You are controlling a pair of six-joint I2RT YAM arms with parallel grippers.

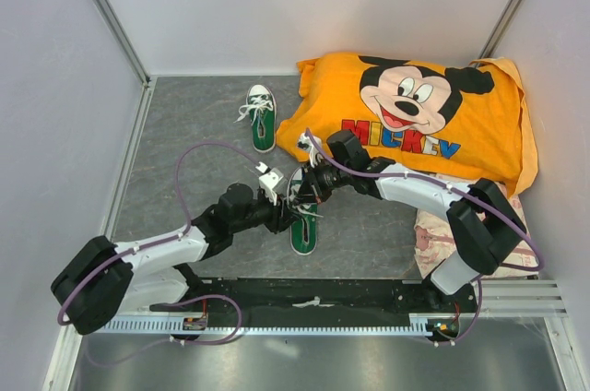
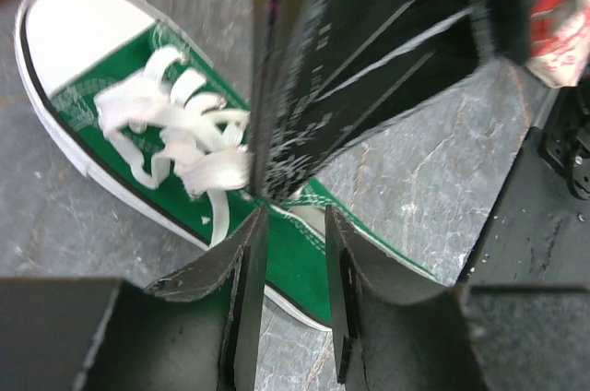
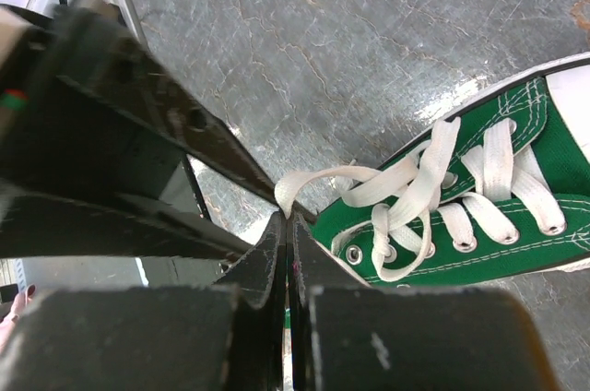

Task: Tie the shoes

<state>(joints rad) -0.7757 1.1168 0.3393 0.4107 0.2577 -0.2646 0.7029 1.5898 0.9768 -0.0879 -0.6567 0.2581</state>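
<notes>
Jaws on my right gripper [image 3: 288, 218] are squeezed together on a white lace loop [image 3: 318, 181], and its green shoe [image 3: 479, 197] lies just beside them. Left gripper [image 2: 293, 225] is only slightly spread, gripping nothing, right above that shoe's side.

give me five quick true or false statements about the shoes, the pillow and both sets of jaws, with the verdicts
1. Two green sneakers are on the table: a far sneaker and a near sneaker. True.
2. The right jaws are shut on a loop of white lace. True.
3. The near sneaker lies on top of the Mickey pillow. False: it lies on the grey table, in front of the pillow.
4. The left jaws are closed tight. False: a gap shows between them, and they sit over the near sneaker.
5. An arm is gripping the far sneaker. False: both arms are at the near sneaker, and the far one lies untouched.
</notes>
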